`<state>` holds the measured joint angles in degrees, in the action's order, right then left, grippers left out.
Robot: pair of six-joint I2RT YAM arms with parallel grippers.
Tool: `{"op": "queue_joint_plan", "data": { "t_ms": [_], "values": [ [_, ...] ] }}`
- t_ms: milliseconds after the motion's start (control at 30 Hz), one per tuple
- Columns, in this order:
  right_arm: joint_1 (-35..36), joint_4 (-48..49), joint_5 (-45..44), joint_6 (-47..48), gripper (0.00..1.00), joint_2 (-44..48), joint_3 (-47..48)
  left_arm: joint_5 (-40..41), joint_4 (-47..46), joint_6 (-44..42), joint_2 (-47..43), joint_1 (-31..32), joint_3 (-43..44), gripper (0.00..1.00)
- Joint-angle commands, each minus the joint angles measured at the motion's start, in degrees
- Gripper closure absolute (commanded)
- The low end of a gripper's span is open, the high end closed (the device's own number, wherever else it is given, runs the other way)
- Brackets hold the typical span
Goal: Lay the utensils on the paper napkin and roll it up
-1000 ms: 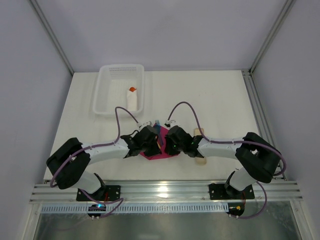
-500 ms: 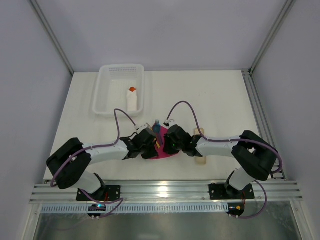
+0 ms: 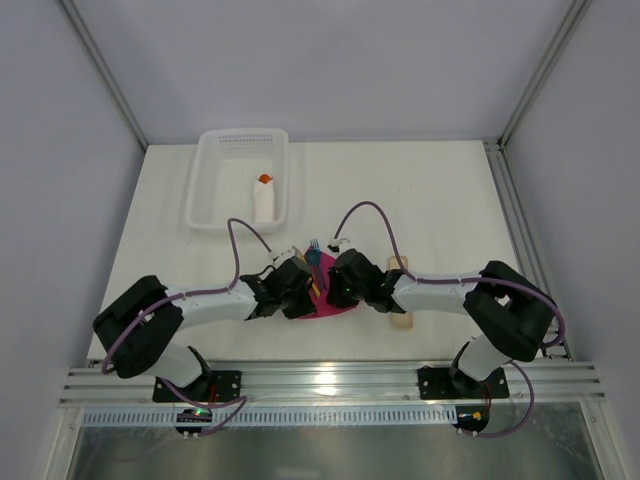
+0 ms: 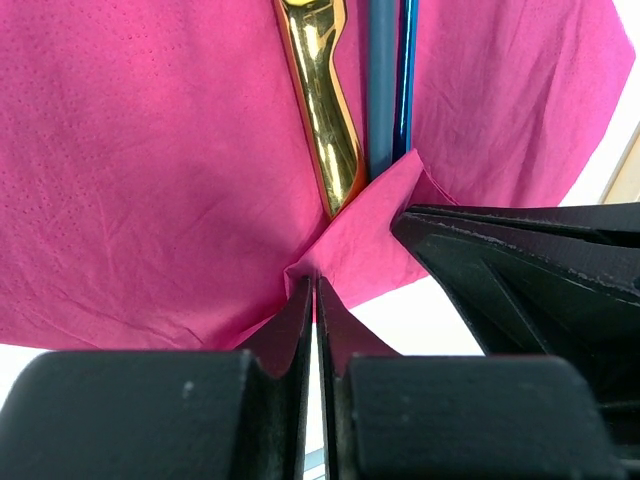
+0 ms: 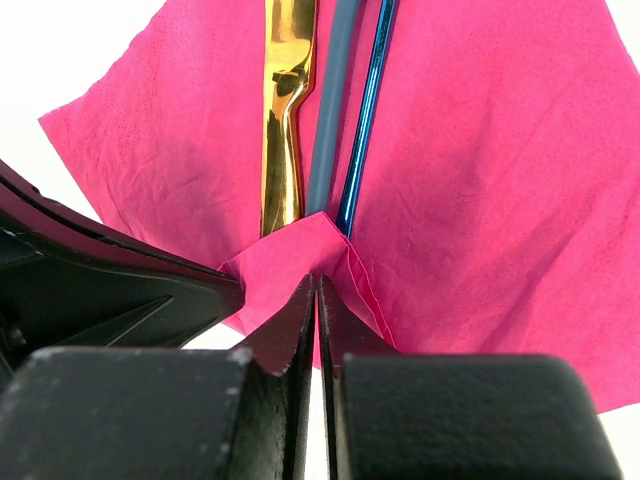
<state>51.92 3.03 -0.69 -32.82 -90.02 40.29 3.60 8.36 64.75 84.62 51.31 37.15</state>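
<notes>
Pink napkin (image 4: 150, 180) carries parallel utensils (image 4: 322, 110), long axes near-to-far, tines far.

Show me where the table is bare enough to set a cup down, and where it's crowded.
Bare: the far right table, between basket and right rail; also a patch between basket and left arm. Crowded: near centre, where left gripper and right gripper pinch the napkin holding the utensils, with the strip beside the right arm.

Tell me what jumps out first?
A bright magenta paper napkin at the near middle of the table, with a gold knife and blue utensils on it. The left gripper and right gripper meet there, both pinching its folded corner. A white basket sits far left.
</notes>
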Motion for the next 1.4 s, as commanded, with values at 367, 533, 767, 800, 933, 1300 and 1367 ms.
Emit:
{"op": "queue_joint_plan", "data": {
  "t_ms": [367,533,767,800,933,1300,1367],
  "values": [
    [-0.59,3.39,-0.54,0.04,0.95,-0.33,-0.39,6.07,2.27,0.90,-4.81,0.55,-2.78,0.98],
    [-0.77,3.65,-0.45,-0.05,0.95,-0.60,-0.83,6.34,2.10,-0.32,-6.83,0.72,-3.22,0.96],
    [-0.77,4.62,-0.19,-0.40,0.95,0.63,-2.32,3.44,-0.19,-5.60,-6.49,0.72,-0.41,0.90],
    [-0.77,4.71,-0.19,-0.23,0.95,0.89,-2.41,2.91,-0.97,-6.47,-5.96,0.72,0.64,0.90],
    [-0.77,5.06,1.81,-0.14,0.95,1.95,-2.76,0.89,-3.08,-7.45,-3.24,0.72,2.84,0.90],
    [-4.02,6.55,7.00,-1.81,0.95,8.10,-7.50,0.71,-5.11,-8.15,3.88,0.37,6.01,0.91],
    [-5.59,7.34,9.38,-1.20,0.95,9.68,-8.91,0.36,-5.46,-8.32,4.59,0.02,5.92,0.91]
  ]
}}
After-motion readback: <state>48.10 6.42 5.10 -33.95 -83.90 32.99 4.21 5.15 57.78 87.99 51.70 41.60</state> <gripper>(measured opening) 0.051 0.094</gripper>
